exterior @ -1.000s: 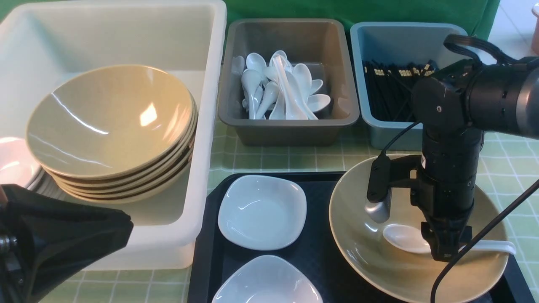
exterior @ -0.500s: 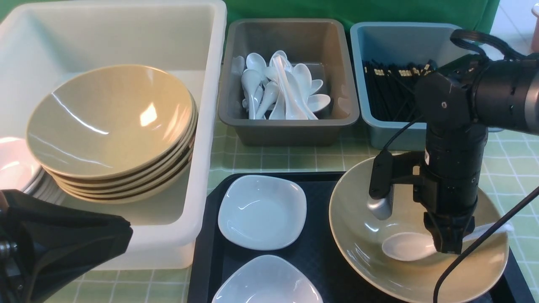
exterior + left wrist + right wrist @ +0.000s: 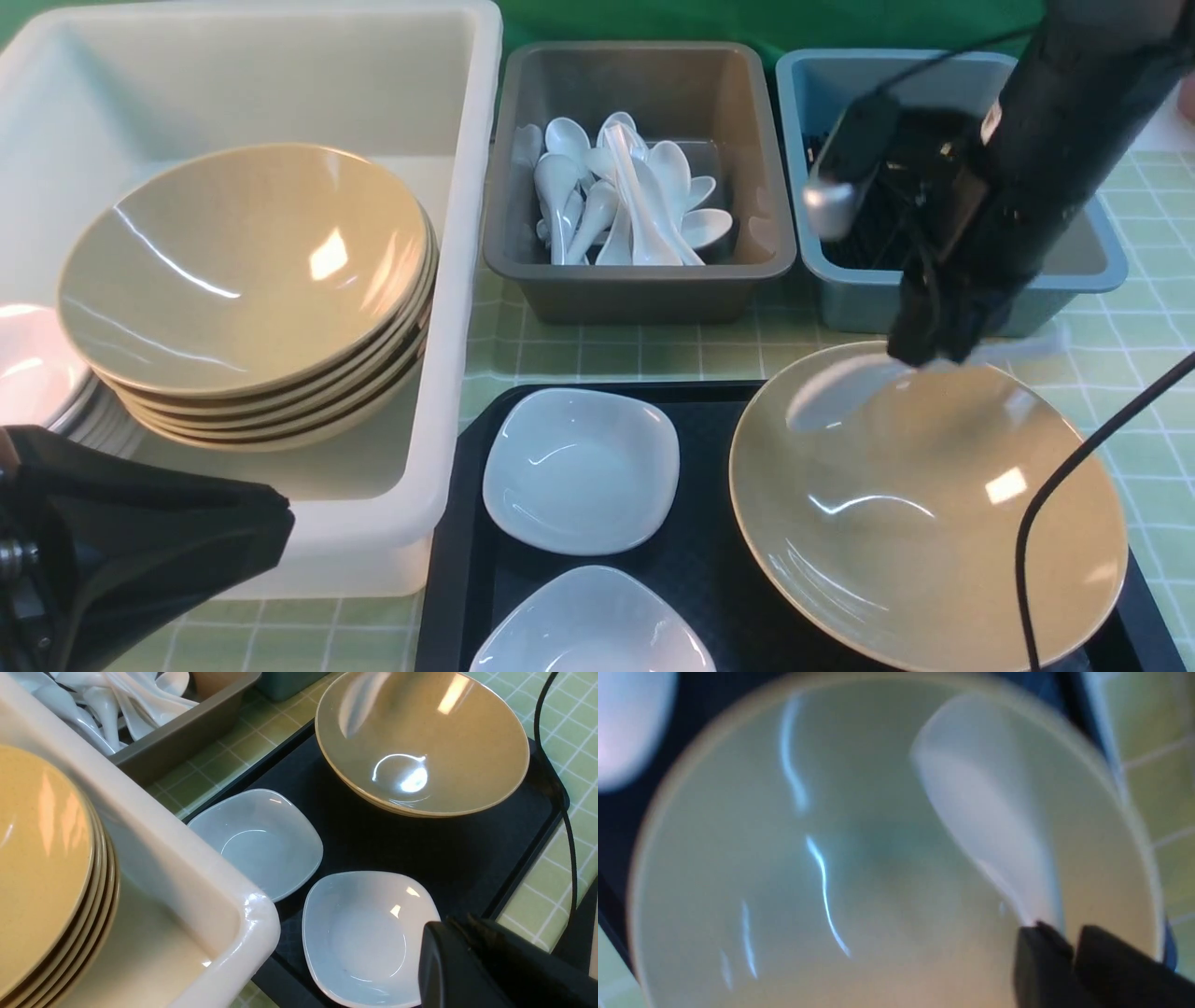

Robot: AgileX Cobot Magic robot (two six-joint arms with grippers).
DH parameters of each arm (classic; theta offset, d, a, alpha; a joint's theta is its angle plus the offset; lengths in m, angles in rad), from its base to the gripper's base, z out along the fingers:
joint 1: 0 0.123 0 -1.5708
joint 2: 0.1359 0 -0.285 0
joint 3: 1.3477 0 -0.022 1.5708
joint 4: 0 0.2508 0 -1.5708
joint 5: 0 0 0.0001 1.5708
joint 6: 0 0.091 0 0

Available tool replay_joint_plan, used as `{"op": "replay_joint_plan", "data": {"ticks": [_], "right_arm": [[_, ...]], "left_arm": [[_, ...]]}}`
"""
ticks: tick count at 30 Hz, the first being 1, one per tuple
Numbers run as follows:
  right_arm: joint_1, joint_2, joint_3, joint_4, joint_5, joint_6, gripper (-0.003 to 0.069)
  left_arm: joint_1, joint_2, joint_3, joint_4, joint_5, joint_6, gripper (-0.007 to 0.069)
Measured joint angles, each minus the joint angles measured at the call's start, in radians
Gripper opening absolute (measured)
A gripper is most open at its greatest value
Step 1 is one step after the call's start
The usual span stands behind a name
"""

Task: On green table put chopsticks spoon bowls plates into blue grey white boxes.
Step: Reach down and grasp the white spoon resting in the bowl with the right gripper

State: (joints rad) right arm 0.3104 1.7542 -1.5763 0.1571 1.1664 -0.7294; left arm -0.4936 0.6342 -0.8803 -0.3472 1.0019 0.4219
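A glossy white ceramic soup spoon (image 3: 837, 389) is gripped by the right end effector (image 3: 924, 351) above a wide, shallow tan bowl (image 3: 934, 532).

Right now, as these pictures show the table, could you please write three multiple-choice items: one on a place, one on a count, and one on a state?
1. Where do the black chopsticks lie?
A. in the grey box
B. in the white box
C. in the blue box

2. How many small white dishes sit on the black tray?
A. two
B. one
C. four

3. In what state is the right hand?
A. open and empty
B. shut on a white spoon
C. shut on a chopstick

Answers:
1. C, since the dark sticks lie inside the blue box.
2. A, since two dishes show on the tray, one behind the other.
3. B, since the right wrist view shows the spoon's handle between its fingers.
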Motion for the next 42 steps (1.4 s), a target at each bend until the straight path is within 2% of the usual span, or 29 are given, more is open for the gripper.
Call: {"op": "replay_joint_plan", "data": {"ticks": [2, 9, 13, 16, 17, 19, 20, 21, 23, 28, 32, 37, 40, 42], "right_arm": [[-0.004, 0.000, -0.040, 0.061, -0.028, 0.031, 0.0032], [-0.004, 0.031, -0.141, 0.187, -0.248, 0.203, 0.0021], [-0.004, 0.043, -0.151, 0.156, -0.205, 0.286, 0.0027], [-0.004, 0.034, -0.151, 0.033, -0.116, 0.409, 0.0059], [-0.005, 0.017, -0.138, -0.039, -0.079, 0.476, 0.0087], [-0.008, -0.028, -0.085, -0.086, -0.078, 0.564, 0.0135], [-0.008, -0.033, -0.077, -0.086, -0.080, 0.564, 0.0135], [-0.009, -0.077, 0.002, -0.097, -0.099, 0.659, 0.0191], [-0.009, -0.117, 0.098, -0.099, -0.120, 0.761, 0.0267], [-0.009, -0.114, 0.298, -0.099, -0.233, 0.922, 0.0435], [-0.009, -0.073, 0.395, -0.099, -0.353, 0.965, 0.0474], [-0.009, -0.011, 0.422, -0.095, -0.411, 0.965, 0.0452], [-0.009, 0.000, 0.422, -0.079, -0.422, 0.928, 0.0342], [-0.009, -0.014, 0.420, -0.075, -0.424, 0.897, 0.0203]], "left_arm": [[0.000, 0.000, 0.000, -0.001, 0.000, 0.000, -0.0001], [0.000, 0.000, 0.000, -0.001, -0.005, -0.014, -0.0001], [0.000, 0.000, 0.000, -0.001, -0.005, -0.016, -0.0001], [0.000, 0.000, 0.000, -0.001, -0.005, -0.028, -0.0001], [0.000, 0.000, 0.000, -0.001, -0.005, -0.032, -0.0001], [0.000, 0.000, 0.000, -0.001, -0.005, -0.034, -0.0001], [0.000, 0.000, 0.000, -0.001, -0.005, -0.034, -0.0001], [0.000, 0.000, 0.000, -0.001, -0.006, -0.035, -0.0001], [0.000, 0.000, 0.000, -0.001, -0.014, -0.039, -0.0001], [0.000, 0.000, 0.000, -0.003, -0.046, -0.041, -0.0001], [0.000, 0.000, 0.000, -0.003, -0.061, -0.042, -0.0001], [0.000, 0.000, 0.000, -0.003, -0.061, -0.042, -0.0001], [0.000, -0.001, 0.000, -0.003, -0.061, -0.042, -0.0001], [0.000, -0.001, 0.000, -0.003, -0.055, -0.042, -0.0001]]}}
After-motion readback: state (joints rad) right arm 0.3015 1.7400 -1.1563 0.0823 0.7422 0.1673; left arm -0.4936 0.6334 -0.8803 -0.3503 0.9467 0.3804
